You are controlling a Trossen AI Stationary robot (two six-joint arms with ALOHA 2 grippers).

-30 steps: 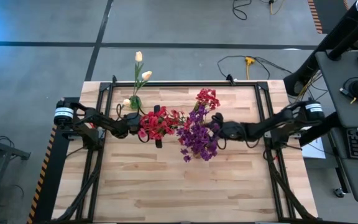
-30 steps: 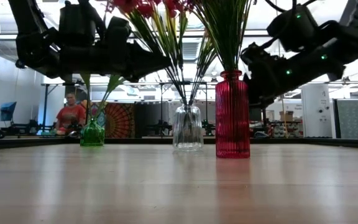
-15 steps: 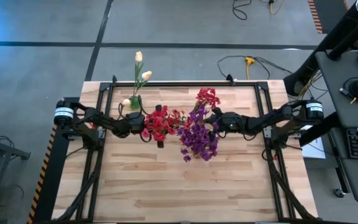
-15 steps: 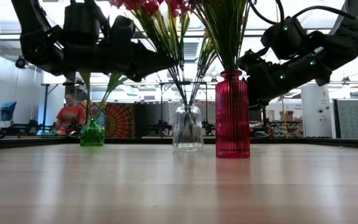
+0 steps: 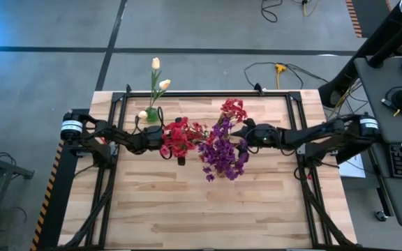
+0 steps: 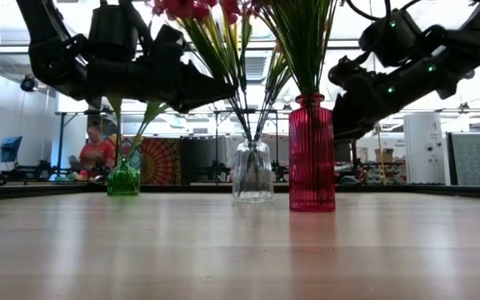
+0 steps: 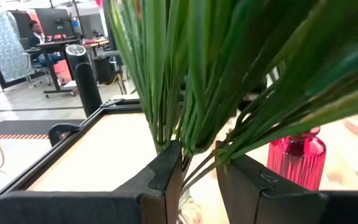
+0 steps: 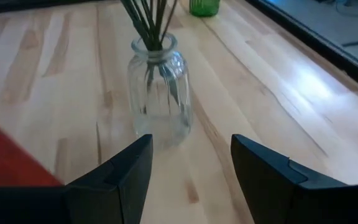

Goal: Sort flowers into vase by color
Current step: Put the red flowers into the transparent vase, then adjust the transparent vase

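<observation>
Red flowers (image 5: 179,137) stand with their green stems in a clear glass vase (image 6: 252,171). My left gripper (image 7: 199,171) is shut on those stems above the vase. Purple flowers (image 5: 222,152) rise from a red ribbed vase (image 6: 312,154). Cream tulip buds (image 5: 159,75) stand in a small green vase (image 6: 124,177) at the far left. One more red cluster (image 5: 232,109) leans toward the far edge. My right gripper (image 8: 191,168) hangs open beside the purple bunch, slanting down toward the clear vase (image 8: 160,93), with nothing between its fingers. My left gripper pinches a bundle of the red flowers' green stems (image 7: 197,149) between its two fingers, below the blossoms and above the vase mouth. The fingers come level from the table's left and lie across the stems. The stems' lower ends stay in the clear vase (image 6: 252,158).
The clear and red vases stand close together at the middle of the wooden table (image 5: 208,209). A black frame (image 5: 187,94) runs along its far edge and sides. Bare wood lies toward the near edge. A person (image 6: 95,154) sits in the room beyond.
My right gripper has swung toward the table's far edge and risen a little, staying open, and now sits by the far side of the purple bunch. My left gripper has kept its hold on the stems.
</observation>
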